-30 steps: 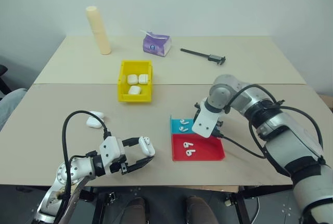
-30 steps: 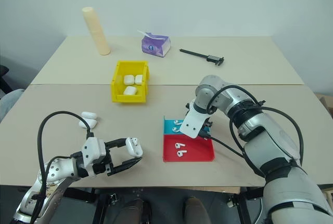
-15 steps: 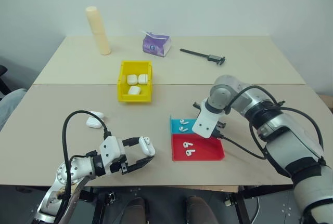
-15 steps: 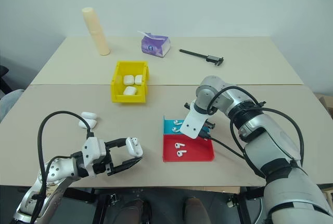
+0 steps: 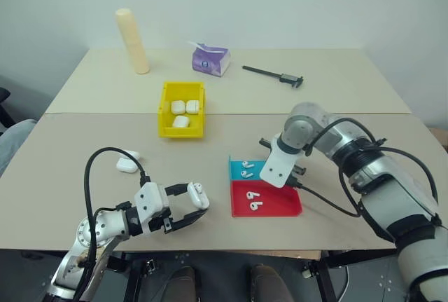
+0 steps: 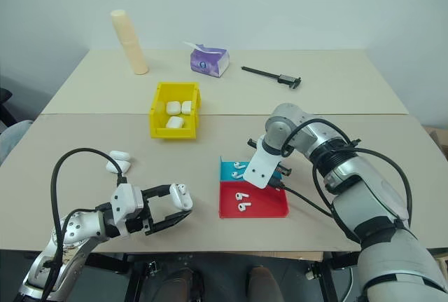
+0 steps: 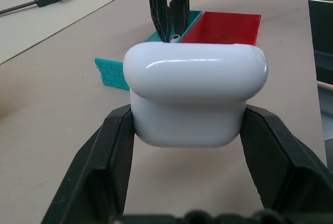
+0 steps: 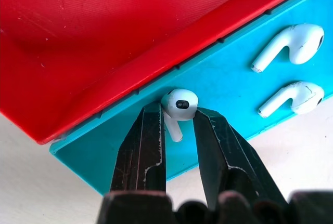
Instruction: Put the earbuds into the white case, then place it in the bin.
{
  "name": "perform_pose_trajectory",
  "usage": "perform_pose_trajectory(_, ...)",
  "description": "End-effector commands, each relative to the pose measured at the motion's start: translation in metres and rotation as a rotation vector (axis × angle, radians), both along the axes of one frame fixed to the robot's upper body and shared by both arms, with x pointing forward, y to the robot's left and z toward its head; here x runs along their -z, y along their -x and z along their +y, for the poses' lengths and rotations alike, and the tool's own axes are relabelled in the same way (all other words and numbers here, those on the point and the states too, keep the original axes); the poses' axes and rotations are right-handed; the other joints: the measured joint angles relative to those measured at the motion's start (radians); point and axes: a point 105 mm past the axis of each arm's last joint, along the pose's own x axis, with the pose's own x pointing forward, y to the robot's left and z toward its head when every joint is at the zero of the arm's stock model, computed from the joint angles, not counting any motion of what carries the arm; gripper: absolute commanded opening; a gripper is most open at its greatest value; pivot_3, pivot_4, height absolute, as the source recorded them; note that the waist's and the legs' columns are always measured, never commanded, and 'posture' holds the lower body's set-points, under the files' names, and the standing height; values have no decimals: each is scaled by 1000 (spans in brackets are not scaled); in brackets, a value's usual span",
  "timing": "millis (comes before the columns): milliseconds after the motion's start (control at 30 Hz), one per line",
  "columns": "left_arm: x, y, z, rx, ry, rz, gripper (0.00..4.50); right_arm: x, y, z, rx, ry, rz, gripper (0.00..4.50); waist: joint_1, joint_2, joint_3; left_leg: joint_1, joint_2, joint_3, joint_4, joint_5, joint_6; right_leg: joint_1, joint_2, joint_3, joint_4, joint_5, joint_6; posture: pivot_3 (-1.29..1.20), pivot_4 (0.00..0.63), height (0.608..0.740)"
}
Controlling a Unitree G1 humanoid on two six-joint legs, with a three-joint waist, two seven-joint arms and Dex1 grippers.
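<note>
My left gripper (image 7: 188,115) is shut on a white case (image 7: 195,99), held low over the table's near edge (image 5: 198,195). My right gripper (image 8: 177,110) points down into the blue tray (image 5: 236,167). Its fingers are closed on one earbud (image 8: 179,104) that lies by the red tray's edge. Two more earbuds (image 8: 289,44) lie further along the blue tray. Another pair of earbuds (image 5: 253,200) rests in the red tray (image 5: 280,200). The yellow bin (image 5: 166,109) at the table's middle holds three white cases (image 5: 183,111).
An open white case (image 5: 127,164) lies on the table beyond my left arm. At the far side stand a cream cylinder (image 5: 133,41), a purple tissue pack (image 5: 211,59) and a black caliper (image 5: 274,74).
</note>
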Motion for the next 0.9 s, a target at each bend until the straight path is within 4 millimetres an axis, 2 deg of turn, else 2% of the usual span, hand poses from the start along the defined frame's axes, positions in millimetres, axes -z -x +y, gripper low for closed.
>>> perform_pose_trajectory(33, -30, -4, -6, 21, 64, -81, 2774, -42, -5, 6, 90, -225, -48, 835, 1, 0, 0, -1, 0, 0, 0, 0, 0, 0, 0, 0, 0, 0, 0, 0, 150, 740)
perform_pose_trajectory(133, -46, -8, -10, 28, 110, -106, 2774, -70, -3, 6, 179, -419, -56, 835, 4, 0, 0, -2, 0, -2, 0, 0, 0, -1, 0, 0, 0, 0, 0, 0, 150, 740)
perform_pose_trajectory(233, -63, -10, -20, 68, 164, -130, 2774, -100, 9, -2, 311, -664, -26, 835, 13, 0, 0, -2, 0, -4, 0, 0, 0, 0, 0, -1, -1, 0, 0, 0, 150, 740)
perform_pose_trajectory(367, -79, -13, -36, 129, 190, -122, 2774, -132, 38, -15, 451, -962, 87, 835, 21, 0, 0, -3, -1, -6, 0, 0, 0, 0, -1, -1, -2, 1, 1, 0, 150, 740)
perform_pose_trajectory(567, -107, -13, -56, 260, 268, -128, 2774, -173, 80, -21, 549, -1361, 262, 835, 10, 0, 0, -2, -1, -9, 0, 0, 0, 1, 1, 0, -2, 1, 1, 0, 150, 740)
perform_pose_trajectory(733, -122, -7, -67, 361, 301, -142, 2774, -193, 118, -18, 502, -1588, 538, 835, 4, -1, 1, -2, -2, -10, 0, 0, 0, 2, 1, 0, -2, 1, 2, 0, 150, 740)
perform_pose_trajectory(900, -123, -3, -70, 410, 308, -145, 2774, -186, 142, -6, 489, -1604, 757, 835, 3, -1, 1, -2, -2, -11, 0, 0, 0, 3, 1, 0, -3, 1, 2, 0, 150, 740)
